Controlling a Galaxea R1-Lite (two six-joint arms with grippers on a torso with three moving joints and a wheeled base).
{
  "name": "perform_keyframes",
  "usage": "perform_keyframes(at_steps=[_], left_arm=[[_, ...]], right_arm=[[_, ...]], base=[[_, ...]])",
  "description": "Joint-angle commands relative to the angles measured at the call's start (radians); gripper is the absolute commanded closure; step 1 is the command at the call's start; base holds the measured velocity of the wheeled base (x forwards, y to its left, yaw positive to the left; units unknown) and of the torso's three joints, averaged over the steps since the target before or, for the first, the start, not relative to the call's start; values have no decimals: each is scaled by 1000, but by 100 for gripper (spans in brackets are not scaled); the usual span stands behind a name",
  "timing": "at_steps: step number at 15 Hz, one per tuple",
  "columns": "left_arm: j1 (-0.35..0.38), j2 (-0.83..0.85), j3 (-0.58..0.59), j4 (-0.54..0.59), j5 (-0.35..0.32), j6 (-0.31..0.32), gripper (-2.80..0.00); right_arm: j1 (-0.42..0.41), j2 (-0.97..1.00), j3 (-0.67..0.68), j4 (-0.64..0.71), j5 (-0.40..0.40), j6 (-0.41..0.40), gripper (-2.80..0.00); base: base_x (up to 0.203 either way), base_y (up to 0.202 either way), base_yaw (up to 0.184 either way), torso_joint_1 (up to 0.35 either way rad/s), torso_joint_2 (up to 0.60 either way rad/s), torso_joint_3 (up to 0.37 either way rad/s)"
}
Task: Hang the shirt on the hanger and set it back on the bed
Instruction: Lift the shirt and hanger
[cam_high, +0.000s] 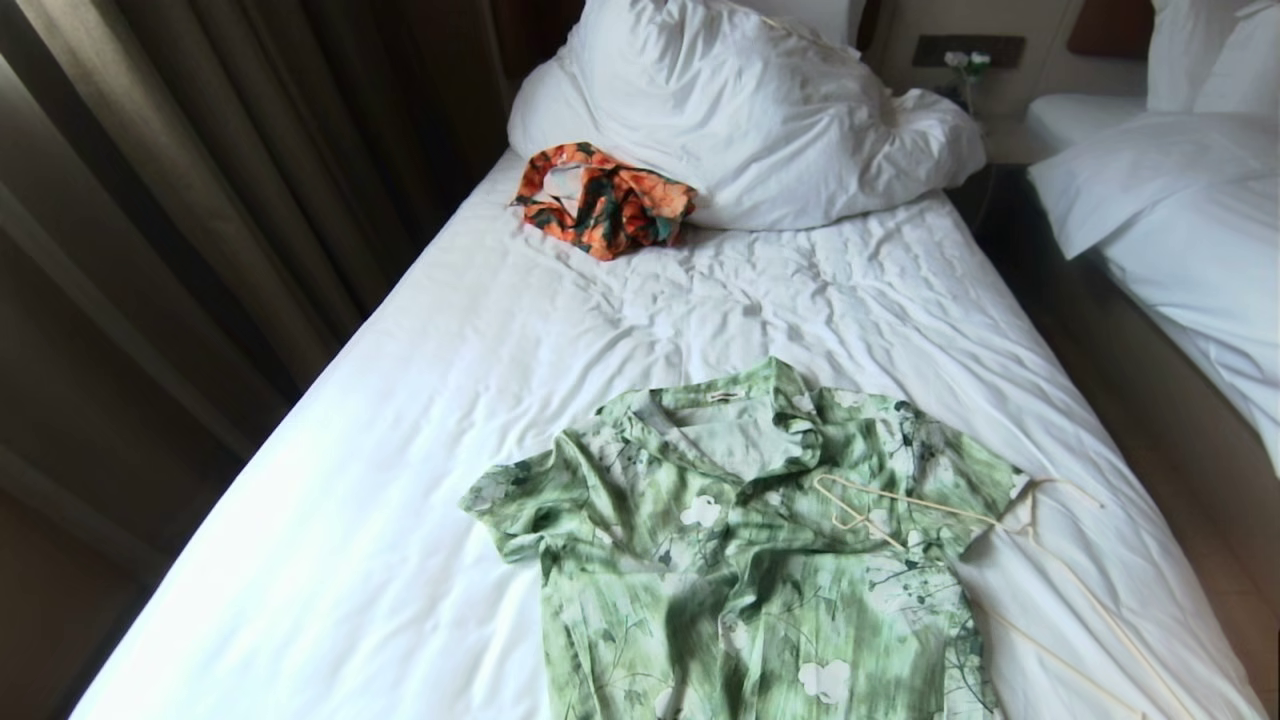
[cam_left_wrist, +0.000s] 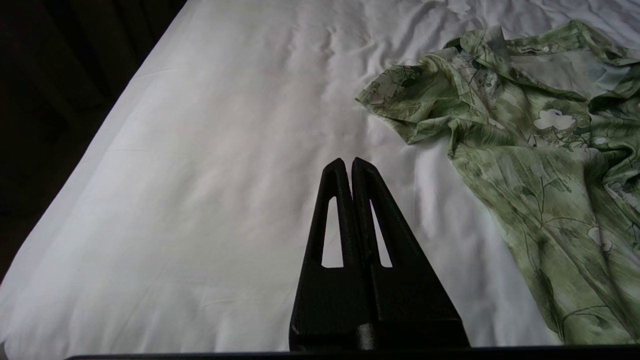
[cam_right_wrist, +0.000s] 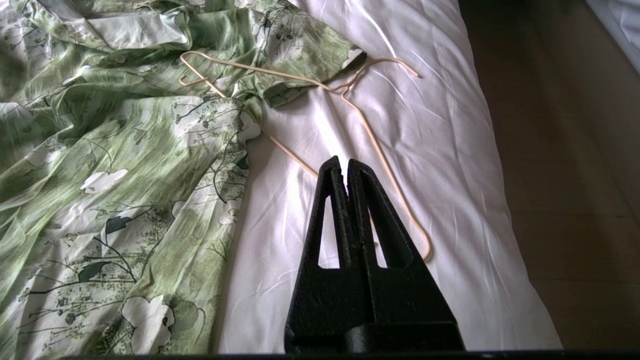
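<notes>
Shirt (cam_high: 740, 560): spread flat at lower centre of the head view on the bed (cam_high: 420, 480), collar toward the pillow (cam_high: 740, 110), long axis along the bed.
Hanger (cam_high: 1010, 560): laid partly on the shirt's right sleeve, hook (cam_high: 1068, 487) pointed toward the right bed edge.
Left gripper (cam_left_wrist: 348, 161): jaws pressed together, nothing held, above bare sheet.
Right gripper (cam_right_wrist: 340, 161): jaws pressed together, empty, above the hanger.

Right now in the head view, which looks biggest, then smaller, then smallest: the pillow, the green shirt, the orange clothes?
1. and 2. The shirt and the pillow, unsure in which order; the shirt is nearer the camera and cut off at the picture's edge.
3. The orange garment, clearly smallest.
</notes>
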Motion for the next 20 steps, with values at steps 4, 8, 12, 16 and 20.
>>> perform_keyframes(at_steps=[4,8,12,16,20], left_arm=[[0,1,1,0,1,-1,0],[0,1,2,0,1,-1,0],[0,1,2,0,1,-1,0],[0,1,2,0,1,-1,0],[0,1,2,0,1,-1,0]], right_arm=[[1,-1,0,0,0,-2,0],[1,-2,-3,8,-1,-10,0],[0,18,-30,11,13,-34,0],[0,190,-141,9,20,-29,0],[1,492,-299,2,34,78,0]], base=[[0,0,0,0,0,0],[0,0,0,0,0,0],[0,0,0,0,0,0],[0,0,0,0,0,0],[0,0,0,0,0,0]])
